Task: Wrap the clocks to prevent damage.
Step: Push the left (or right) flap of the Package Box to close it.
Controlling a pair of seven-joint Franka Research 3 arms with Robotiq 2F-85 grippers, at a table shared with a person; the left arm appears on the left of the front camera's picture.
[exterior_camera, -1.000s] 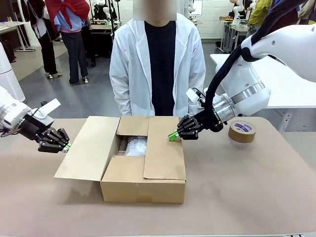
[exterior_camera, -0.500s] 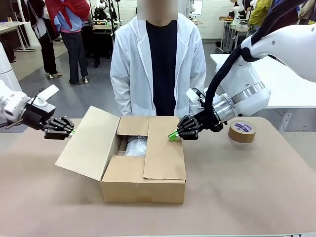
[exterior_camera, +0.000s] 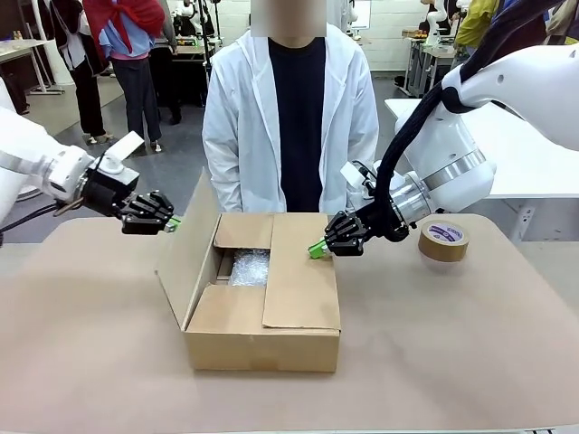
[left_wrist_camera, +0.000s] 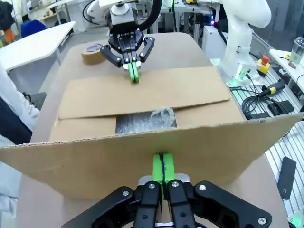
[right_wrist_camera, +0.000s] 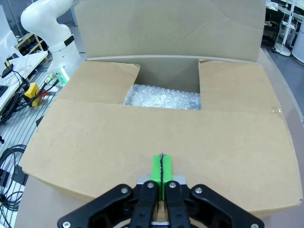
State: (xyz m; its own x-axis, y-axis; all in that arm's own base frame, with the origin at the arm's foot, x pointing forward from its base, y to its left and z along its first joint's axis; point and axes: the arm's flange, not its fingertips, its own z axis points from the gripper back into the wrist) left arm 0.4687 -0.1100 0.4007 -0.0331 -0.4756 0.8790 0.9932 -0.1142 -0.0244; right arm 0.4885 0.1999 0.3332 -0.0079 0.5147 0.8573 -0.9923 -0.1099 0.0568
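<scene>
Two grippers are meeting the brown cardboard box (exterior_camera: 262, 348) mid-table, both with jaws pressed together and holding nothing. The left gripper (exterior_camera: 172, 222) is touching its tips to the outside of the left flap (exterior_camera: 185, 262), which is standing nearly upright. The right gripper (exterior_camera: 316, 250) is resting its tips on the right flap (exterior_camera: 303, 285), which is lying flat. The clocks (exterior_camera: 251, 268), bundled in bubble wrap, are lying inside the box, showing through the gap. A tape roll (exterior_camera: 443, 241) is sitting far right.
</scene>
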